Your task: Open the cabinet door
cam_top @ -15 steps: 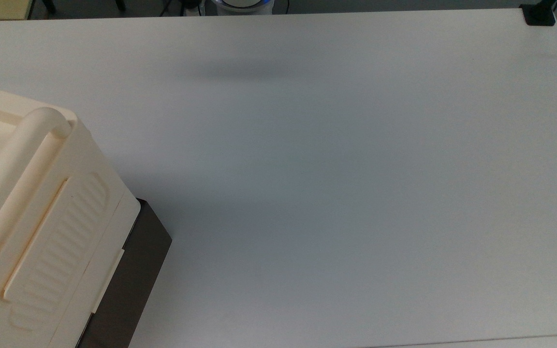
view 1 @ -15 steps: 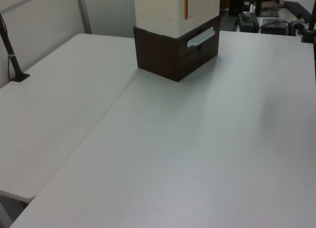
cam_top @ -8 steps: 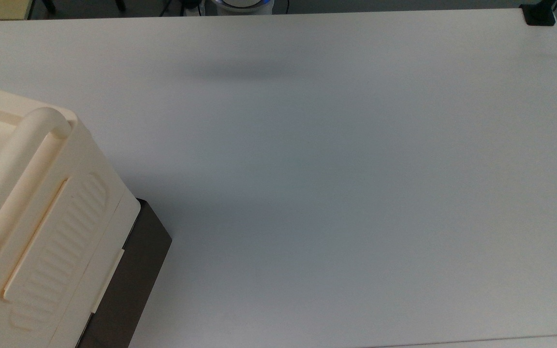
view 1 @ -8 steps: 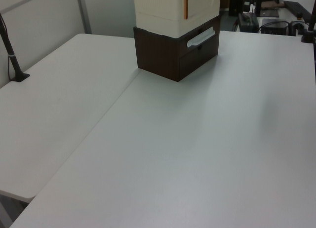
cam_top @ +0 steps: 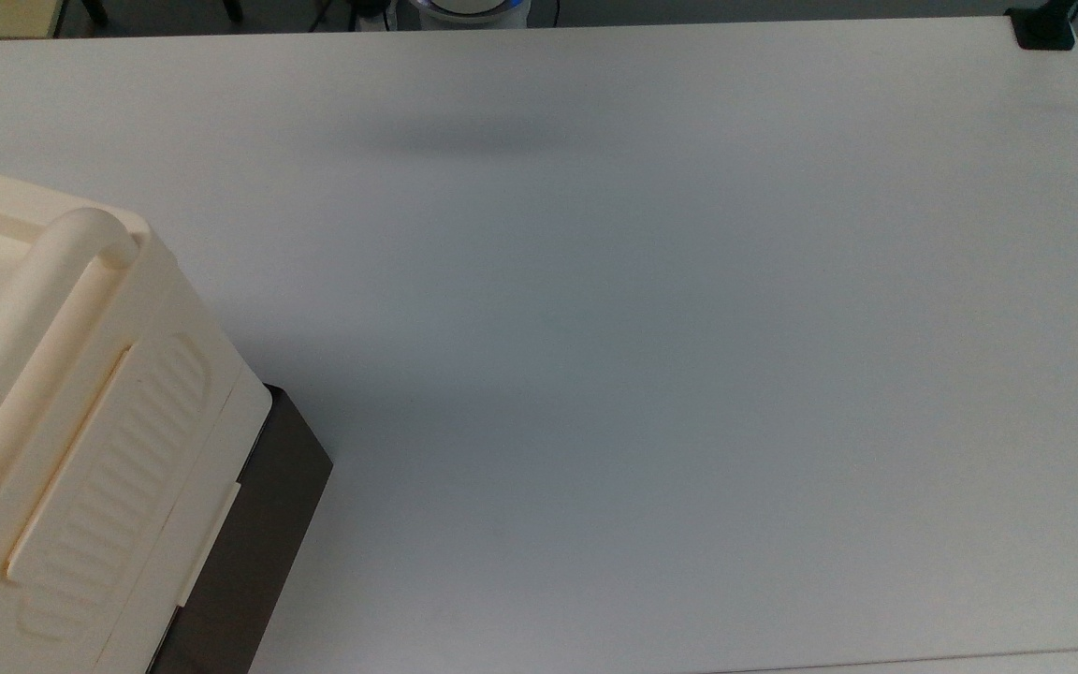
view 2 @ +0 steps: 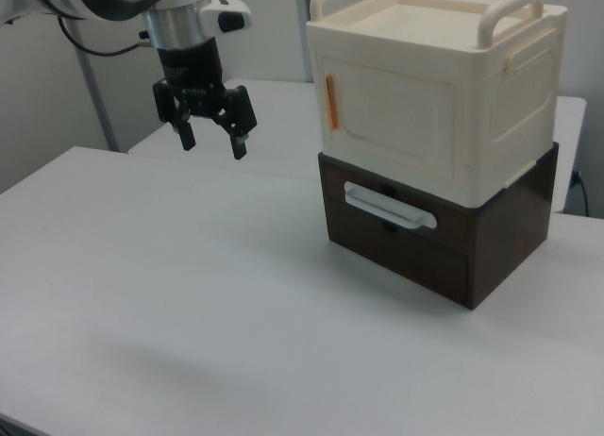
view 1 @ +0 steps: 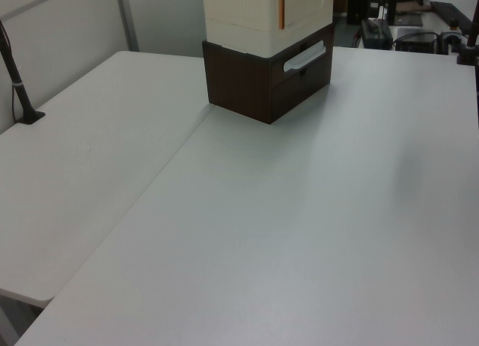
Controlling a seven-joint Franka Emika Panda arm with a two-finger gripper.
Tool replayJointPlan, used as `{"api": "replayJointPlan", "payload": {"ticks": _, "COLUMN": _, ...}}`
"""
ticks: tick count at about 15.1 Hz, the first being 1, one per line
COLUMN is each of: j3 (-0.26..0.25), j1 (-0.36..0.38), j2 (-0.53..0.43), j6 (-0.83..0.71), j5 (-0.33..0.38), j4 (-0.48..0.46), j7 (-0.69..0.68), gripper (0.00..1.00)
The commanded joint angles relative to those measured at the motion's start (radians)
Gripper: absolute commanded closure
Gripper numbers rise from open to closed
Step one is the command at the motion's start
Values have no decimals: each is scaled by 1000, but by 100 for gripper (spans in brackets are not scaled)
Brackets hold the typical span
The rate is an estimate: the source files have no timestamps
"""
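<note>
**Door shut, my claw hanging off to the side**

The cabinet door (view 2: 389, 110) sits on the front face of the cream cabinet (view 2: 444, 96), which is the upper half of a two-part stack. In the right view it is a plain panel with a moulded rounded outline, lying flush with the cabinet front, and a narrow orange strip (view 2: 330, 103) runs upright along its edge on the right view's left. In the left view that same orange strip (view 1: 281, 9) shows on the cabinet's front near the top of the frame.

Under the cream cabinet is a dark brown drawer unit (view 2: 434, 238) with a pale bar handle (view 2: 390, 207) across its front. Two arched carry handles (view 2: 512, 9) rise from the cabinet's top; in the top view one handle (cam_top: 38, 346) runs beside the ribbed side panel (cam_top: 118, 477).

My gripper (view 2: 209, 140) hangs above the white table (view 2: 208, 304), well apart from the cabinet, on the right view's left. My fingers (view 2: 239, 142) point down and are spread wide with nothing between them. A soft shadow (cam_top: 473, 140) lies on the table near the top view's upper edge.
</note>
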Motion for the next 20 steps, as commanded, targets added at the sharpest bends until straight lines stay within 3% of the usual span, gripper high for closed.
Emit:
{"api": "replayJointPlan", "payload": {"ticks": 1, "j3": 3, "j1": 7, "j2": -3, "j6": 25, "j5": -6, "j4": -13, "j7": 21, "gripper": 0}}
{"api": "replayJointPlan", "payload": {"ticks": 8, "j3": 37, "j1": 3, "j2": 38, "j6": 180, "j5": -6, "j4": -12, "j7": 44, "gripper": 0}}
{"api": "replayJointPlan", "payload": {"ticks": 11, "j3": 38, "j1": 1, "j2": 77, "j6": 255, "j5": -1, "j4": 0, "j7": 58, "gripper": 8}}
{"api": "replayJointPlan", "payload": {"ticks": 15, "j3": 37, "j1": -2, "j2": 95, "j6": 455, "j5": 28, "j4": -1, "j7": 141, "gripper": 35}}
{"api": "replayJointPlan", "payload": {"ticks": 20, "j3": 35, "j1": -19, "j2": 129, "j6": 668, "j5": 60, "j4": 0, "j7": 288, "gripper": 37}}
